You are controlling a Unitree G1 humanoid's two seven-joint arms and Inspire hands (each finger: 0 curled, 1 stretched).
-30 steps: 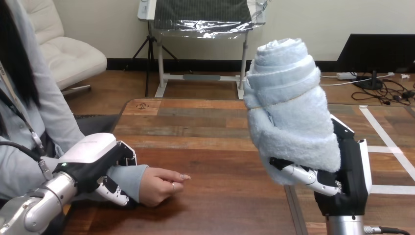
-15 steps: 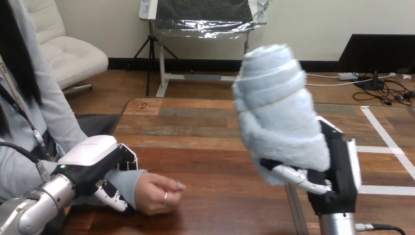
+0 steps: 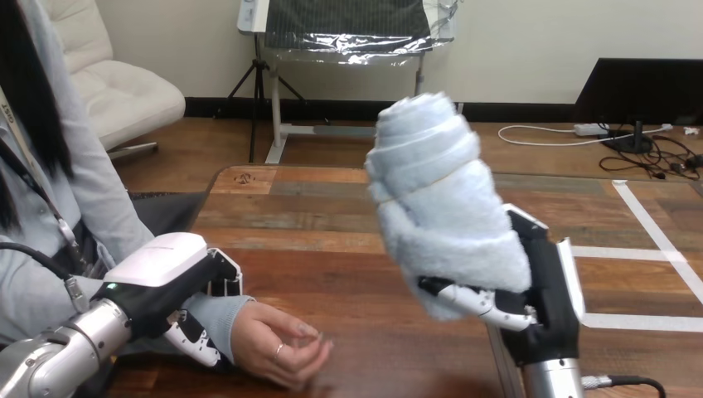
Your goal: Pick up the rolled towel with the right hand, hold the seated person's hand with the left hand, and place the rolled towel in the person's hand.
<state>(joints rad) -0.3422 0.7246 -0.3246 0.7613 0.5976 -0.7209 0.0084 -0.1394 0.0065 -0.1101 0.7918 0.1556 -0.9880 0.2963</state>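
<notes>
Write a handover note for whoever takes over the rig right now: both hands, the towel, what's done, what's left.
The left hand is curled round the person's wrist at the table's near left.
The right hand is shut on the rolled towel, held off the table.
The person's hand is low by the table, with nothing in it.
Done: towel picked up, wrist held.
Left: place the towel in the person's hand.

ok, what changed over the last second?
The right robot hand carried the rolled towel leftward, toward the person's hand, which turned from a sideways fist to more palm-up, its fingers loosely curled. Unchanged: the right robot hand's grip on the towel, and the left robot hand curled round the person's wrist.
</notes>
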